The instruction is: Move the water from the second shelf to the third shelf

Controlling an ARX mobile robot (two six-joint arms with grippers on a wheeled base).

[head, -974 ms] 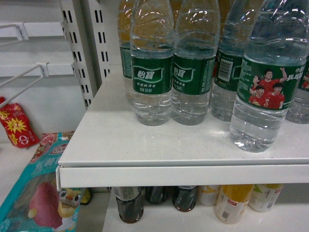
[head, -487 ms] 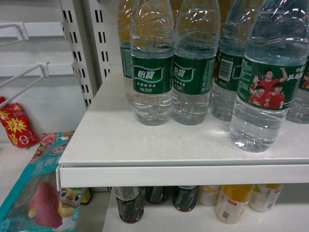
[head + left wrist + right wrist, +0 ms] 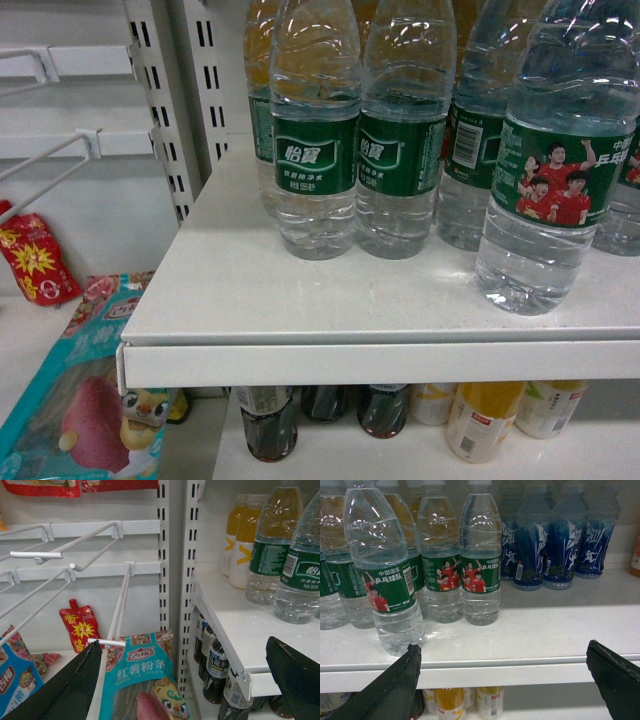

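Head view: white shelf (image 3: 300,300) carries rows of water bottles; no arm shows here.
Front bottle: water bottle with red-shirt players label (image 3: 545,170) stands upright nearest the shelf's front edge, toward its right end, forward of its row. Likely the easiest to grip, since nothing stands in front of it.
Other water: two green-label bottles (image 3: 315,140) upright side by side, set further back, toward the left end; more rows behind them.
Which shelf: cannot tell from these pictures whether this is the second or the third shelf, so the forward bottle fits either waiting to be taken or already set down.
Right gripper (image 3: 505,680): fingers spread wide, holding nothing, level with the shelf's front edge and facing it. The forward bottle (image 3: 387,575) sits just above the left finger (image 3: 395,685), not between the two.
Left gripper (image 3: 185,680): fingers also spread, holding nothing, off the shelf's left end beside the slotted upright (image 3: 187,580), facing wire hooks (image 3: 120,605) and a teal snack bag (image 3: 142,680). Reads as parked out of the way.
Below: dark drink bottles (image 3: 268,420) and yellow ones (image 3: 480,415) stand on the lower shelf.
Right end: blue drink bottles (image 3: 560,535) line the back.
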